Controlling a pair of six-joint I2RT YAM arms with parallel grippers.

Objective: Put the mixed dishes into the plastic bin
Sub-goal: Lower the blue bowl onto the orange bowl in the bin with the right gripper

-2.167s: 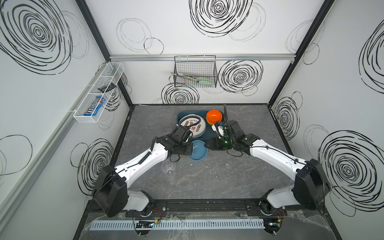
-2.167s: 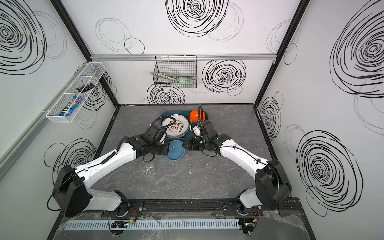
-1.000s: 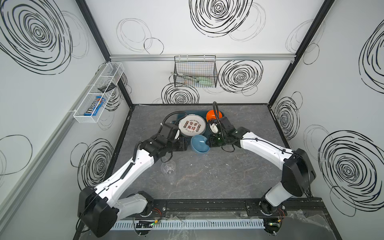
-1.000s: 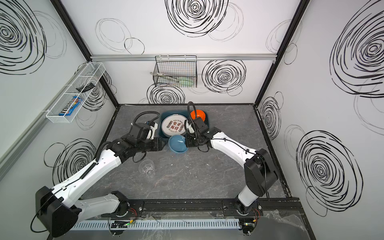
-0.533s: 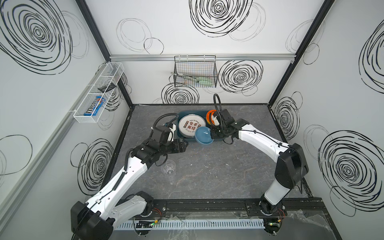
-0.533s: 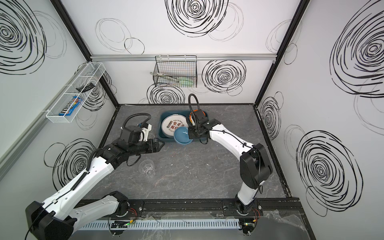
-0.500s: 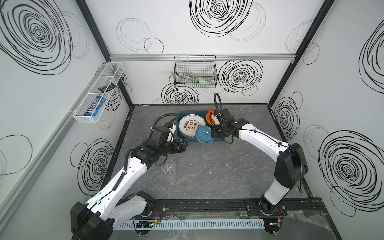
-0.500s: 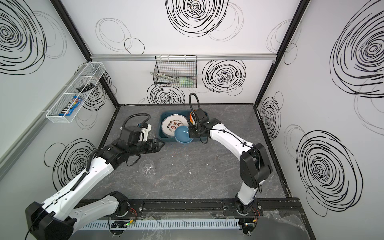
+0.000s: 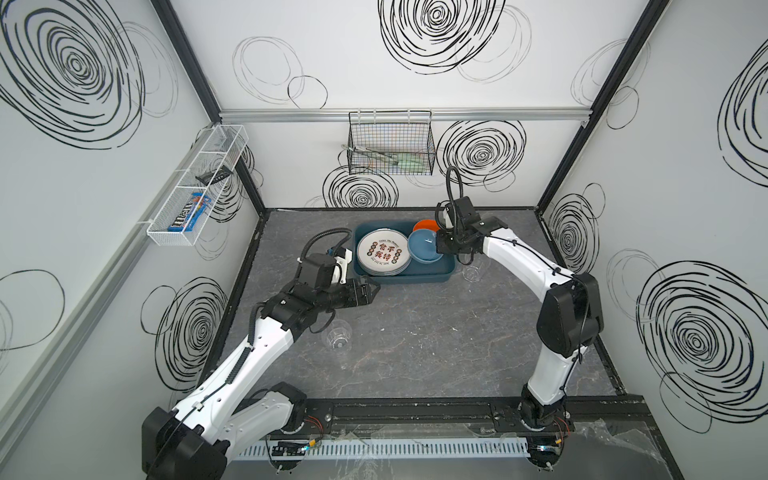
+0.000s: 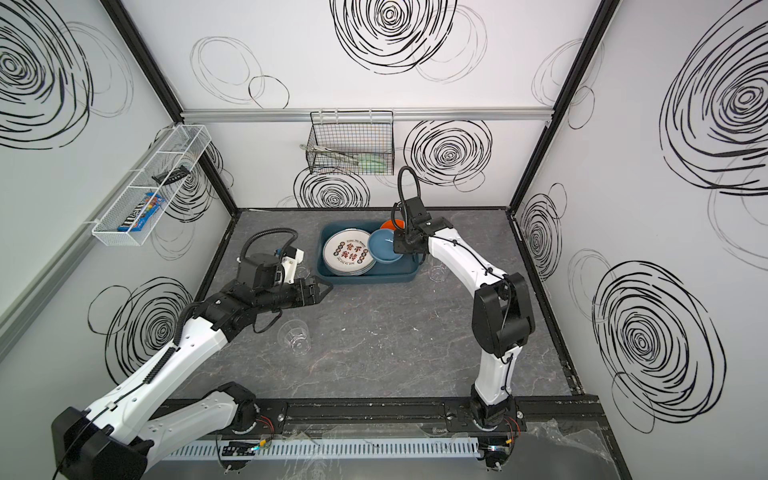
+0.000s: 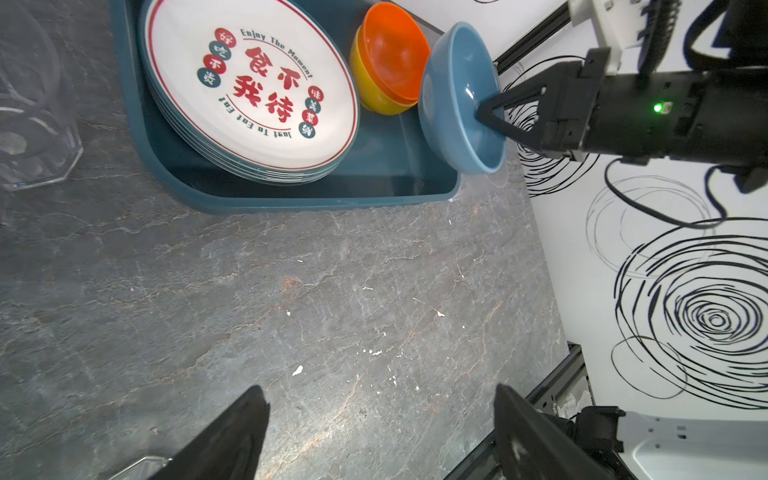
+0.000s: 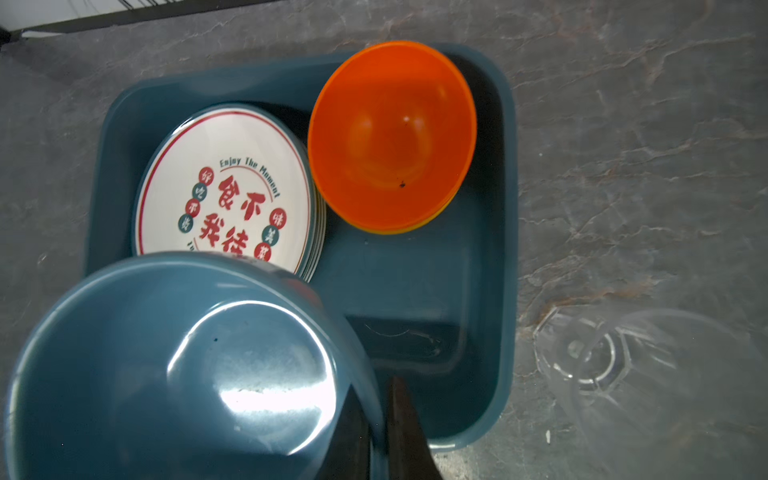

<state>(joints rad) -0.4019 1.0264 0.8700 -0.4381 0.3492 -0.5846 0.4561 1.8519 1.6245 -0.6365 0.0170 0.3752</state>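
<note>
Right gripper [image 11: 484, 113] pinches the blue bowl [image 9: 424, 246] over the bin [image 9: 399, 277]; left gripper [image 9: 373, 289] hangs spread and empty above the worktop [image 9: 415, 332].

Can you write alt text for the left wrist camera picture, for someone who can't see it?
The right gripper pinches a tilted blue bowl by its rim above a teal bin holding stacked plates and an orange bowl nested in a yellow bowl. A clear tumbler sits beside the bin; the left gripper is open in the foreground.

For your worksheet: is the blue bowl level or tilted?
Tilted: the blue bowl hangs slanted over the plastic bin, rim pinched by the right gripper.
</note>
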